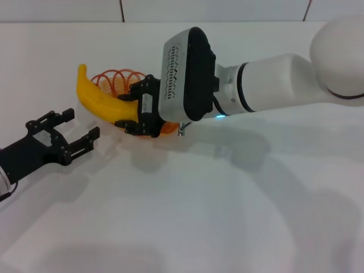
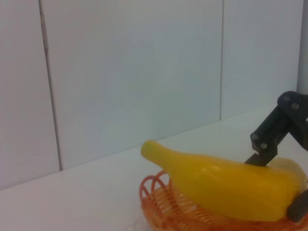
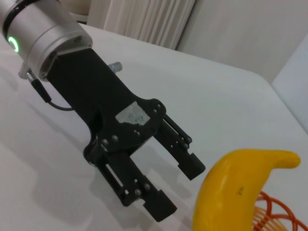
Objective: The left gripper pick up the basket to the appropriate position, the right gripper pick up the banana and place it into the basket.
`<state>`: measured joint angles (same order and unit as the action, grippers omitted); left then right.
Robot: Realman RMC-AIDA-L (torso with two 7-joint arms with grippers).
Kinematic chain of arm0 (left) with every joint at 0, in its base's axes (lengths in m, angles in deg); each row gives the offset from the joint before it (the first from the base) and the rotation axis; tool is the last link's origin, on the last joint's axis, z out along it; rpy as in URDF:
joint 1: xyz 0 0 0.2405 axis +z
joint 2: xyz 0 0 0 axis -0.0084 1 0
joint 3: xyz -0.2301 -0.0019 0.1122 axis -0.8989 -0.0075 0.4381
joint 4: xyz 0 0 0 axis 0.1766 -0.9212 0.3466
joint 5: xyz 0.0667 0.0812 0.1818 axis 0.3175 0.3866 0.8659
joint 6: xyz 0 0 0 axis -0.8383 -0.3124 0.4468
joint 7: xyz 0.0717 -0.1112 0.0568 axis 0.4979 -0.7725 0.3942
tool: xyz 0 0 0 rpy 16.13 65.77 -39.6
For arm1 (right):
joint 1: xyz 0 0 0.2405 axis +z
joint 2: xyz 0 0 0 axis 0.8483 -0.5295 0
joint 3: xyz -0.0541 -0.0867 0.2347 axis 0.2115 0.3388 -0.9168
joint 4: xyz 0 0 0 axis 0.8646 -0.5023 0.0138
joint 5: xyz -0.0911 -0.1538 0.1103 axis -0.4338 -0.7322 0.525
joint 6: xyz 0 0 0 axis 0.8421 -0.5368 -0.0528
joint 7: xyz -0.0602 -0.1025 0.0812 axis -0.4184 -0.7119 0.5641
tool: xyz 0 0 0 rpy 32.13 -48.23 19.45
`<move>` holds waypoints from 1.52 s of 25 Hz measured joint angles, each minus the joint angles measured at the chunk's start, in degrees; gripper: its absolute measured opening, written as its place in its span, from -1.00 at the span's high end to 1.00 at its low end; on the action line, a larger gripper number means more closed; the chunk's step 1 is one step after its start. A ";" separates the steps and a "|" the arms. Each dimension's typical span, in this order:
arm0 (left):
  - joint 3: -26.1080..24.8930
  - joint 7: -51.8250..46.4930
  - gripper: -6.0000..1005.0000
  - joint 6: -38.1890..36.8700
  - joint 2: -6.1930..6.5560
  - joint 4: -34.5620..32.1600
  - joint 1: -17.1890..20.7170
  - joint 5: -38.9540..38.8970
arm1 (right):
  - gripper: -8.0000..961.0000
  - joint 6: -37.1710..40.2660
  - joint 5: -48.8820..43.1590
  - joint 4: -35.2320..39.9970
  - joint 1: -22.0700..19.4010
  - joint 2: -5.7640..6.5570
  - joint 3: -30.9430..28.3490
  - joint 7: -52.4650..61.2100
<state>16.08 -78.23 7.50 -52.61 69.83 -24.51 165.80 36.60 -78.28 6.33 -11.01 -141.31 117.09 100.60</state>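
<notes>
Banana almost in, but sitting high over the rim

The right gripper was clamped on the banana, which lay across the basket with its tip poking past the rim toward 10 o'clock. If let go there, I reckon it could tip out onto the surface. The left gripper sat spread apart at the basket's 7 o'clock, holding nothing.

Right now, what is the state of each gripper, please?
Left gripper: open, holding nothing, beside the basket.
Right gripper: shut on the banana, over the basket.
</notes>
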 joint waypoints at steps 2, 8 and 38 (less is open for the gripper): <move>0.00 0.00 -0.51 0.00 0.00 0.00 -0.01 0.01 | -0.10 0.00 -0.02 0.32 -0.19 0.00 0.04 -0.12; 0.00 0.00 -0.51 0.00 0.00 0.00 -0.04 0.13 | -0.11 -0.05 0.05 2.37 -1.29 0.02 0.11 -0.25; -0.54 1.24 -0.51 -0.07 -0.10 0.09 1.19 -0.45 | -0.11 18.01 -1.80 18.75 -20.95 1.04 -17.65 -2.81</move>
<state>15.55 -76.98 7.43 -52.71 69.92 -23.32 165.35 54.61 -80.08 25.08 -31.96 -140.26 99.44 97.79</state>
